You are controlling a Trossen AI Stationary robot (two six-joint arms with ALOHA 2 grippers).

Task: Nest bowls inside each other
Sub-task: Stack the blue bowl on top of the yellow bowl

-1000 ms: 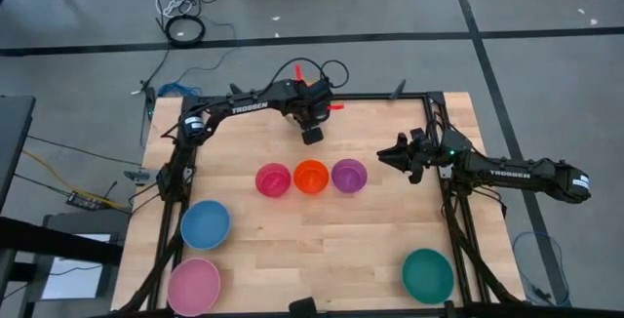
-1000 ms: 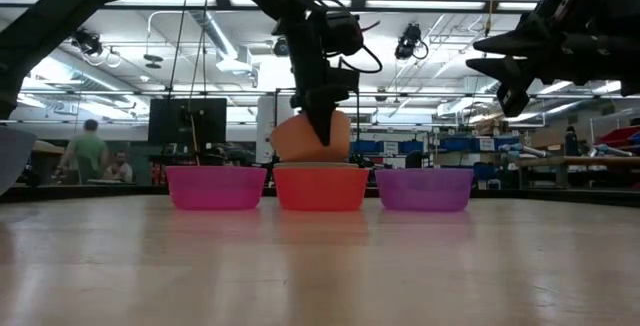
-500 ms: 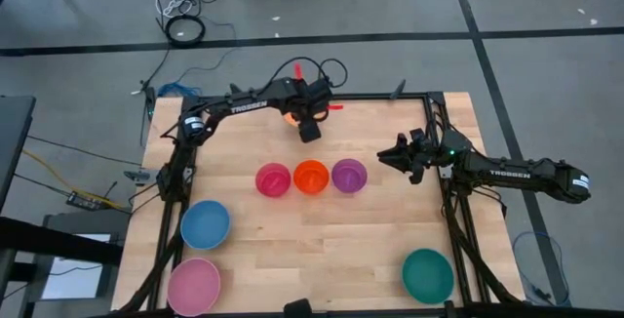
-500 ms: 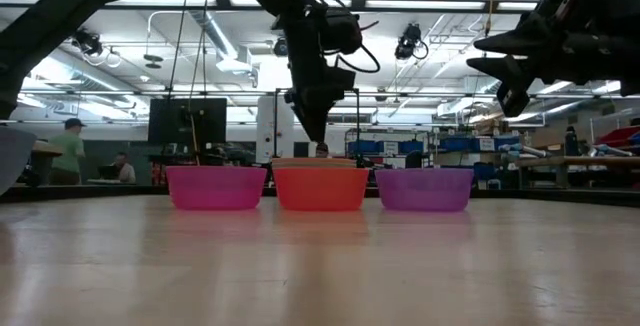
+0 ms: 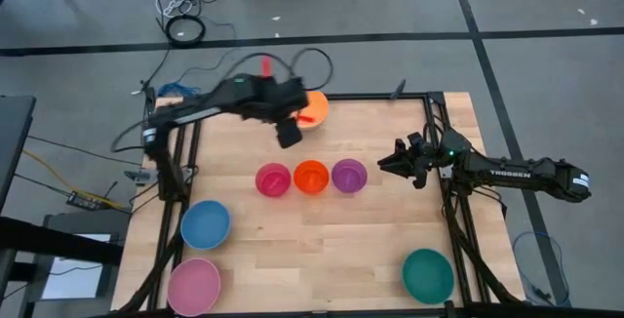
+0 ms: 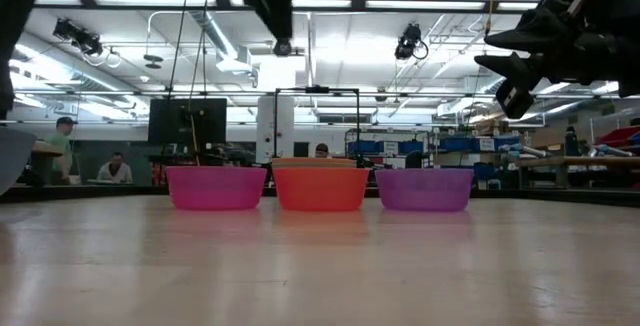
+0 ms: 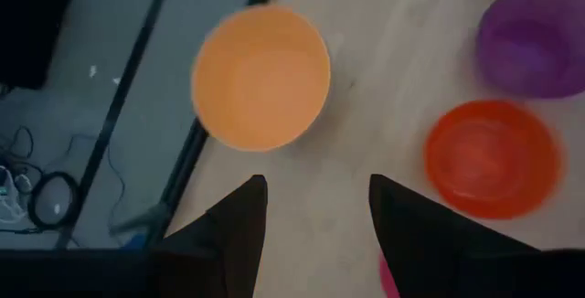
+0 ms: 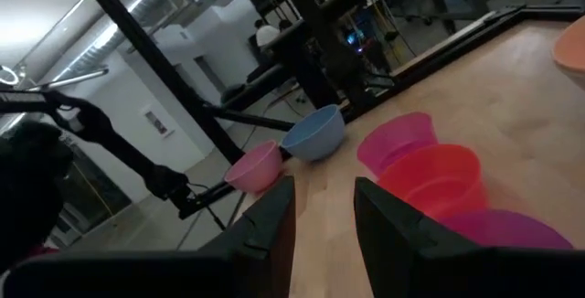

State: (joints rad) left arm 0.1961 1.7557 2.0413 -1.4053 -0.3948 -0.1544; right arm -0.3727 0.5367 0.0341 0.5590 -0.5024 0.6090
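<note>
An orange bowl (image 5: 312,110) stands upright on its base near the table's far edge. My left gripper (image 7: 315,202) hangs open high above the table, on the near left of that bowl (image 7: 262,77), holding nothing. A magenta bowl (image 5: 274,179), a red-orange bowl (image 5: 311,177) and a purple bowl (image 5: 349,175) stand in a row at mid-table. At the right of the row my right gripper (image 5: 383,163) waits above the table, pointing level, open and empty.
A blue bowl (image 5: 205,223) and a light pink bowl (image 5: 193,285) stand at the near left, a teal bowl (image 5: 428,274) at the near right. Bare wood lies between the row and the near edge. People sit in the room beyond the table's far side.
My left gripper held the orange bowl tilted near the far edge, set it down and let go of it. It has then risen steeply and swung toward the table's left side. The orange bowl now stands uncovered on the table.
</note>
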